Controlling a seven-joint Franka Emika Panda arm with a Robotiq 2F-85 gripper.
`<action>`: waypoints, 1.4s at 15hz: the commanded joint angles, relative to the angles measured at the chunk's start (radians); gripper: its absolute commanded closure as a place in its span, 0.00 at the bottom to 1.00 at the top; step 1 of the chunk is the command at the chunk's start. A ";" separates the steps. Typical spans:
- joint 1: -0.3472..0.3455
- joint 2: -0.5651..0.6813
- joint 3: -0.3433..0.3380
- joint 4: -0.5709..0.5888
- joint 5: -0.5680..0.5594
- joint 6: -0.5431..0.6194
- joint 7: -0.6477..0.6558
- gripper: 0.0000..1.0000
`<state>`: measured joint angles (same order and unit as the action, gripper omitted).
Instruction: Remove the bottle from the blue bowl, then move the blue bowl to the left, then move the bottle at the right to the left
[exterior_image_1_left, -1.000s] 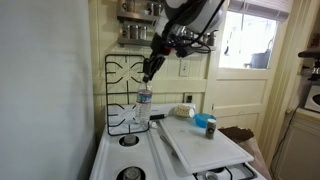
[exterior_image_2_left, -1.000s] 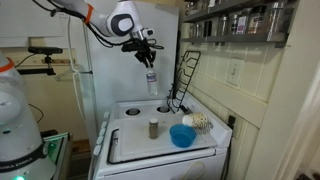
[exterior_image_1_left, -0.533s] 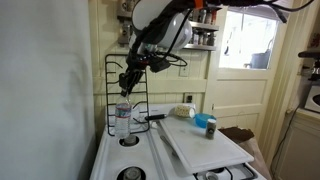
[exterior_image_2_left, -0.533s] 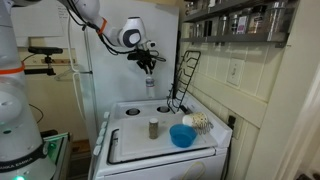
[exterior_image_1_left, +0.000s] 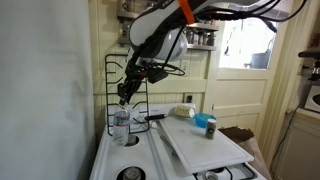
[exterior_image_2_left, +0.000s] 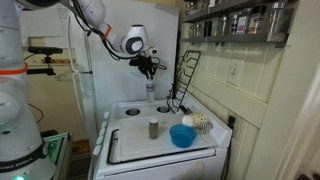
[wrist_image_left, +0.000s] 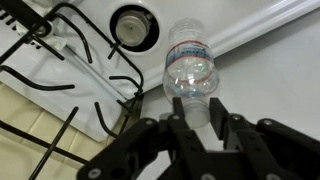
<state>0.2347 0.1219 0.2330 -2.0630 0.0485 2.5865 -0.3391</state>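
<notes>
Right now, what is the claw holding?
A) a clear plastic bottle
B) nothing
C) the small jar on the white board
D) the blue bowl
A: the wrist view shows the claw closed around the top of the clear plastic bottle.

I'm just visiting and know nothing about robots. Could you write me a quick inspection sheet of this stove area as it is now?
Surface: white stove with a white tray on it.
Job's things: bottle held near the grate; blue bowl empty, on the tray; small bottle upright beside it.
Clutter: black grate leaning on the wall.
Gripper: fingers shut on the bottle's top.
Cables: nothing seen on the stove.
Surroundings: shelf of jars; door.
</notes>
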 joint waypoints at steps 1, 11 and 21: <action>-0.004 0.028 0.021 -0.006 0.004 0.070 0.004 0.92; 0.004 0.064 0.011 0.005 -0.121 0.070 0.035 0.92; 0.004 0.089 0.013 0.008 -0.141 0.061 0.034 0.92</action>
<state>0.2366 0.1994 0.2428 -2.0675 -0.0667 2.6424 -0.3323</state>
